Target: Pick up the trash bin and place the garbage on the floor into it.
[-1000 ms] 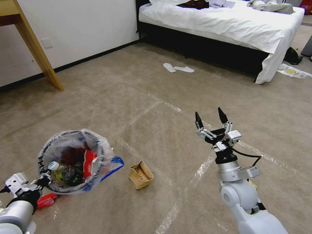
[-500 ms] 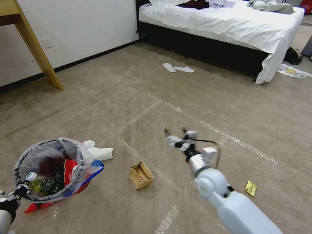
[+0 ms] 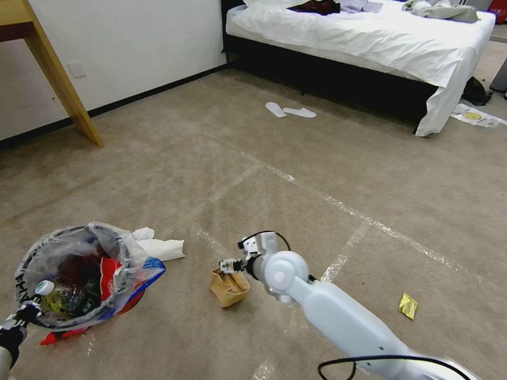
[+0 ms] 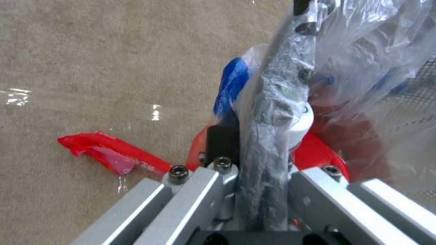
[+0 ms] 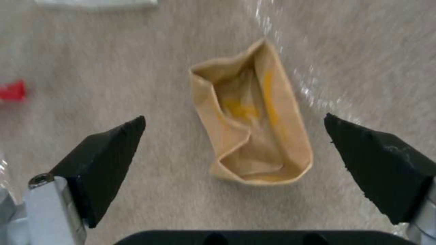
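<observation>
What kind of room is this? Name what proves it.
Likely a hotel bedroom: a bed with white sheets, a pair of flat white slippers on the carpet, and a wooden desk leg by the wall.

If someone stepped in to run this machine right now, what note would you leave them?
Left gripper: shut on the black rim of the small round bag-lined trash bin, held at the robot's left.
Right gripper: open, hovering over the crumpled brown paper bag on the carpet, fingers either side, not touching.
Done: a bottle and red wrappers are in the bin.
Left: the paper bag, white tissue wad, red wrapper beside the bin, yellow scrap.
</observation>
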Available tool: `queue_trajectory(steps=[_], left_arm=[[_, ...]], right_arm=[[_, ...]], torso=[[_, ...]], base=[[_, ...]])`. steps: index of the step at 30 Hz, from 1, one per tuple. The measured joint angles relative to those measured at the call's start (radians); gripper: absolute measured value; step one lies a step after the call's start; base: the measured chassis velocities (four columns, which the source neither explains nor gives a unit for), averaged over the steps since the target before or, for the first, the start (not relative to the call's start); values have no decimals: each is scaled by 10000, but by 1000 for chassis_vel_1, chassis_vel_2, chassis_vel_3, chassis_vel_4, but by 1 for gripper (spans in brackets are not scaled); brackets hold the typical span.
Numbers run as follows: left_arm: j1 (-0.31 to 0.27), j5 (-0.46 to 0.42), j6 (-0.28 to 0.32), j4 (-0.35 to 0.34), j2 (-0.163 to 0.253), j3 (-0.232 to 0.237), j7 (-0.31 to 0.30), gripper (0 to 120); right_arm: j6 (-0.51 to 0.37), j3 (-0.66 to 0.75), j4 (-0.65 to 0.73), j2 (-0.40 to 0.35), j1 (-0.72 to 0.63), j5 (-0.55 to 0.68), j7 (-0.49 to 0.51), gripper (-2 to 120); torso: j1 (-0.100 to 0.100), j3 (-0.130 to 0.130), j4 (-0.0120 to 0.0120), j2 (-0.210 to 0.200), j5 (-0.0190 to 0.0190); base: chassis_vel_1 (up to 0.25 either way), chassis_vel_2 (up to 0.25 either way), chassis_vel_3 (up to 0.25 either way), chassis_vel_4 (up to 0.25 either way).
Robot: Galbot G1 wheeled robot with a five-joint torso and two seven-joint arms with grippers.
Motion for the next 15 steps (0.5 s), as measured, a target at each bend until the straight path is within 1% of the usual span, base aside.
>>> queue_trajectory(steps=[2, 5, 6, 7, 9, 10, 15], left_arm=[[3, -1, -6, 1, -4, 0, 4, 0], [25, 1, -41, 29, -12, 0, 16, 0], [25, 1, -41, 29, -12, 0, 16, 0], [49, 3, -53, 38, -4, 0, 28, 0], [52, 3, -64, 49, 5, 1, 32, 0], [52, 4, -73, 68, 16, 13, 34, 0], [43, 6, -79, 89, 21, 42, 35, 0]], right_arm=[[-37, -58, -163, 79, 31, 12, -2, 100], [-47, -174, -1038, 389, 65, -435, -277, 100], [-47, -174, -1038, 389, 65, -435, -277, 100], [-29, -164, -1464, 483, 64, -689, -501, 100], [-14, -158, -1690, 523, 69, -872, -659, 100], [10, -156, -2080, 598, 129, -1075, -915, 100], [37, -147, -2555, 759, 198, -1321, -1206, 100]], torso=[[0, 0, 0, 0, 0], [0, -1, 0, -1, 2], [0, -1, 0, -1, 2], [0, -1, 0, 0, 1], [0, -1, 0, 0, 2], [0, -1, 0, 0, 2], [0, -1, 0, 0, 2]], base=[[0, 0, 0, 0], [0, 0, 0, 0], [0, 0, 0, 0], [0, 0, 0, 0], [0, 0, 0, 0], [0, 0, 0, 0], [0, 0, 0, 0]])
